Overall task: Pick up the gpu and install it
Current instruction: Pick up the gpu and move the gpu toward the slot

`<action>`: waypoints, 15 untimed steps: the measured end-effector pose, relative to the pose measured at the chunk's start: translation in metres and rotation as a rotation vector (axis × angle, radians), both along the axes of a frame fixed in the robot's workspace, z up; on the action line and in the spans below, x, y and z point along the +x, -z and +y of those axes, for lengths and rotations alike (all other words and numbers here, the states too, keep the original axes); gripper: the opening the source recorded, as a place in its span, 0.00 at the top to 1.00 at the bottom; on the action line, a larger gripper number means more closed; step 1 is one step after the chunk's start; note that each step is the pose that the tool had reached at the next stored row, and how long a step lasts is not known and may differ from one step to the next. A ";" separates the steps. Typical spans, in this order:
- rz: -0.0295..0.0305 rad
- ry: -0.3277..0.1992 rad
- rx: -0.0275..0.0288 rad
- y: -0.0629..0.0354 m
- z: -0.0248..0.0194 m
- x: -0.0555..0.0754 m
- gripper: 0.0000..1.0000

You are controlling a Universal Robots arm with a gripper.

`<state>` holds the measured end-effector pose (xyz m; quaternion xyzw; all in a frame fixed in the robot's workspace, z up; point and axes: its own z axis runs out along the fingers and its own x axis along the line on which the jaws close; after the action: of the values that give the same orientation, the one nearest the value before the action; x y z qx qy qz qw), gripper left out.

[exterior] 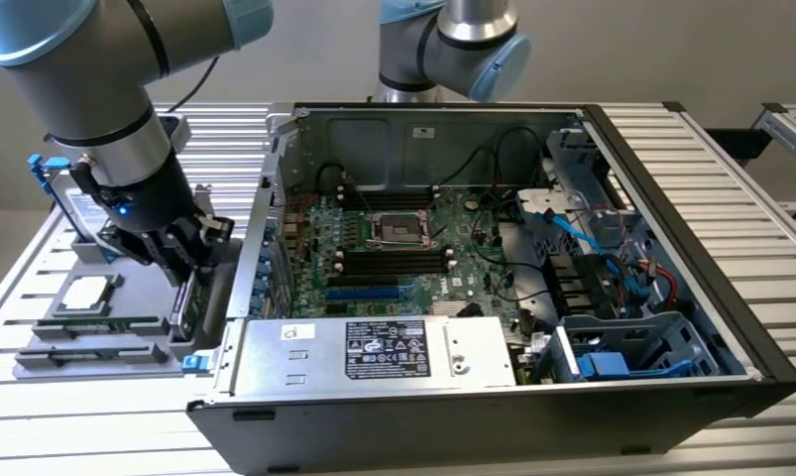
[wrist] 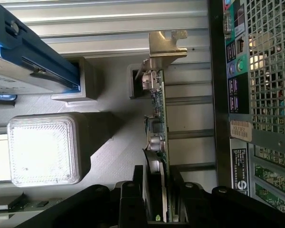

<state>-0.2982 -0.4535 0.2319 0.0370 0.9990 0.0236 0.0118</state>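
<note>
The gpu [wrist: 159, 137] stands on edge in a slot of the grey parts tray [exterior: 48, 367], its silver end bracket [wrist: 167, 43] at the far end. In the exterior view the gpu [exterior: 183, 302] is a thin green edge beside the open computer case [exterior: 689, 248], on that view's left. My gripper [exterior: 182, 270] has come down over it. In the wrist view my gripper [wrist: 158, 173] straddles the card, one black finger on each side with narrow dark gaps, so it stands open around the gpu. The motherboard [exterior: 398, 253] lies bare inside the case, with blue expansion slots [exterior: 365, 294].
The tray also holds a silver hard drive with blue rails [wrist: 23, 61], a processor [exterior: 83, 295] and memory sticks [exterior: 93, 327]. The case's rear wall [wrist: 266, 95] runs close beside the card. A power supply [exterior: 371, 352], cables and a second arm [exterior: 451, 40] crowd the case.
</note>
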 end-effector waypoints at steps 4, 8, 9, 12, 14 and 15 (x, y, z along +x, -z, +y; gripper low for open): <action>0.0001 0.000 -0.0001 0.0000 0.0000 0.000 0.67; 0.0000 0.000 -0.0016 0.0000 0.0000 0.000 0.73; 0.0000 0.000 -0.0021 0.0001 0.0000 0.000 0.73; 0.0000 0.000 -0.0034 0.0000 0.0000 0.000 0.73; 0.0000 0.000 -0.0041 0.0000 0.0000 0.000 0.73; 0.0000 0.000 -0.0043 -0.0001 0.0000 0.000 0.73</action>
<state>-0.2982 -0.4535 0.2320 0.0369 0.9990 0.0215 0.0119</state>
